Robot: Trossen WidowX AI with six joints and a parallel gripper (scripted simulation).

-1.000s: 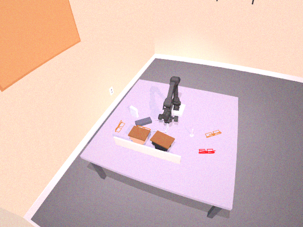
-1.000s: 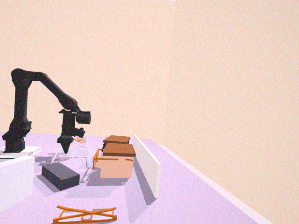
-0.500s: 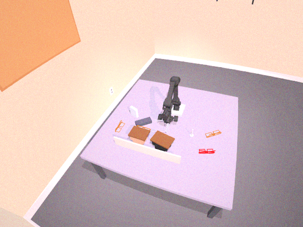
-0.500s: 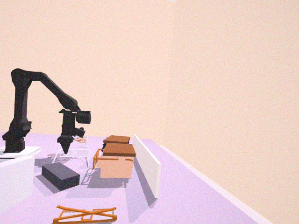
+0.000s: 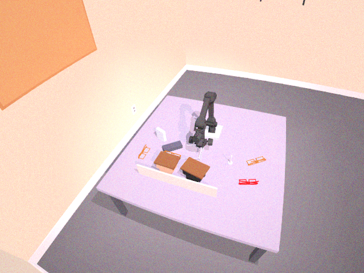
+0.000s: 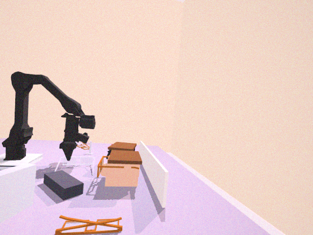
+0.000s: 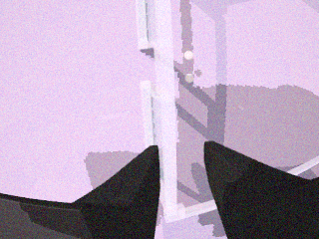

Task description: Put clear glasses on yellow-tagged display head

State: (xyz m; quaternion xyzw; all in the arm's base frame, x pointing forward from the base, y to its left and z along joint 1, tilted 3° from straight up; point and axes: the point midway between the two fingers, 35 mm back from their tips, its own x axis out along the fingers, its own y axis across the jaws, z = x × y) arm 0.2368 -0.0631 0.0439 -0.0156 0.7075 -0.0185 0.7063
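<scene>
The clear glasses [image 6: 76, 163], transparent-framed with temples unfolded, sit level near the skin-toned display head [image 6: 121, 174] on the tabletop [image 6: 191, 202].
</scene>
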